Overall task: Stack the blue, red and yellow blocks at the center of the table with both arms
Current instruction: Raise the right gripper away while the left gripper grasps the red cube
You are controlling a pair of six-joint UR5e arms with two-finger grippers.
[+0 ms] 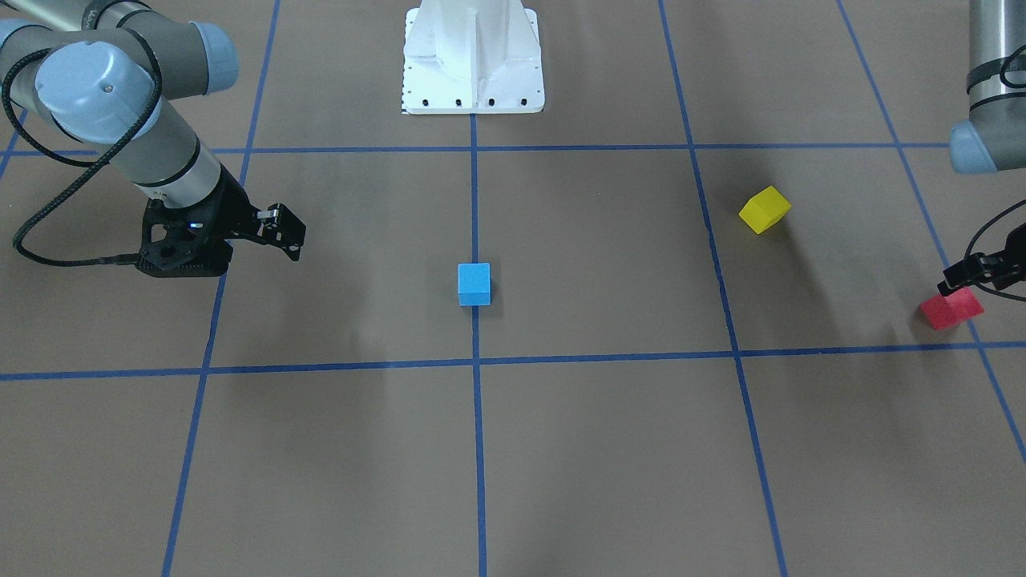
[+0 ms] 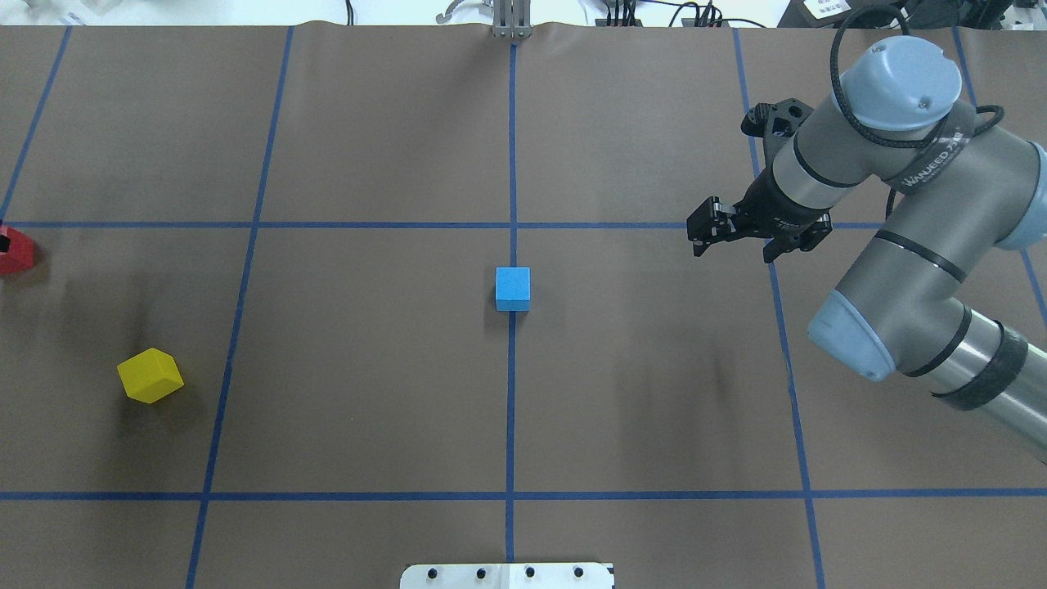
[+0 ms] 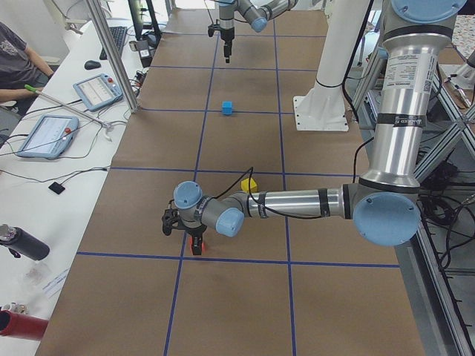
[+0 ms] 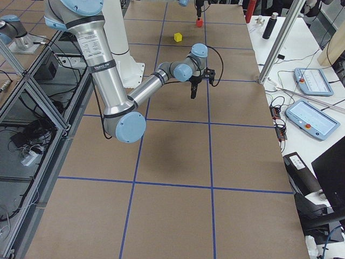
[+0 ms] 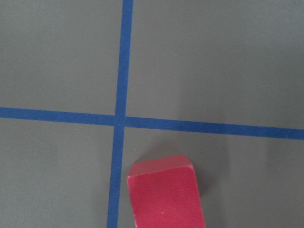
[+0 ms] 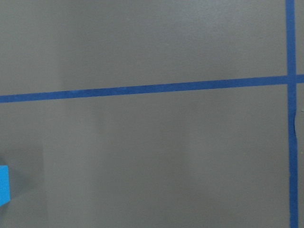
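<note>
Blue block sits mid-counter, alone; my right hand hangs spread, well apart; overhead misses my left hand, which the front view shows just over the red block; its grip I cannot tell.

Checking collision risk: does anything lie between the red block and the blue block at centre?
Nothing visible does. The yellow block sits off the line from the red block to the blue block, nearer the robot's base.
</note>
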